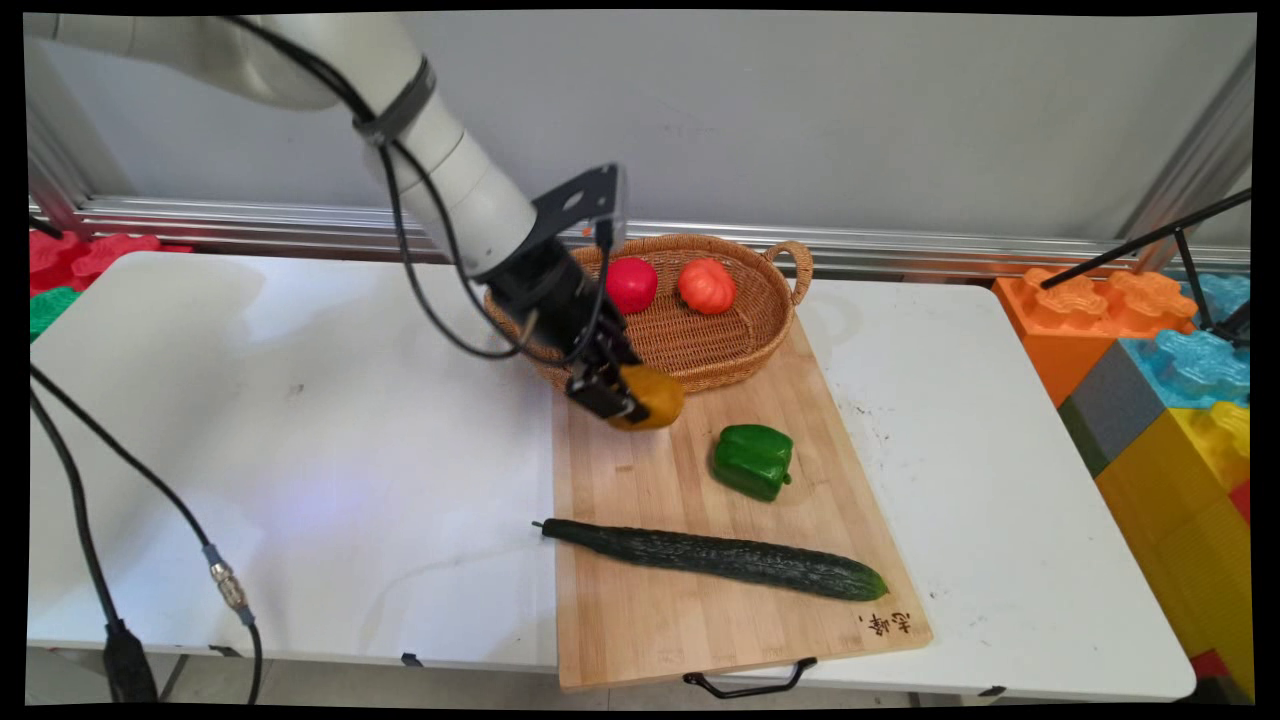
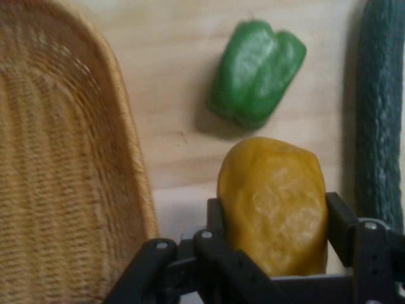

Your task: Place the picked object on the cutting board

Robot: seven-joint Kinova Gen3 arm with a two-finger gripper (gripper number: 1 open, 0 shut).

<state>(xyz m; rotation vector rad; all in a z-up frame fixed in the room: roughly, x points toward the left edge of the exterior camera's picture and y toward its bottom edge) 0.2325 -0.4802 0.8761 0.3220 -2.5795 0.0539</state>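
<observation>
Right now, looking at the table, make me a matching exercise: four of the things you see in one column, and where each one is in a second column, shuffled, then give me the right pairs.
Things:
1. yellow object
2. green pepper
3. cucumber
4. red tomato

Places:
A. lying across the near part of the cutting board
B. inside the wicker basket
C. held in the end effector
D. on the middle of the cutting board, free of anything else

Pairs: 1-C, 2-D, 3-A, 4-B
</observation>
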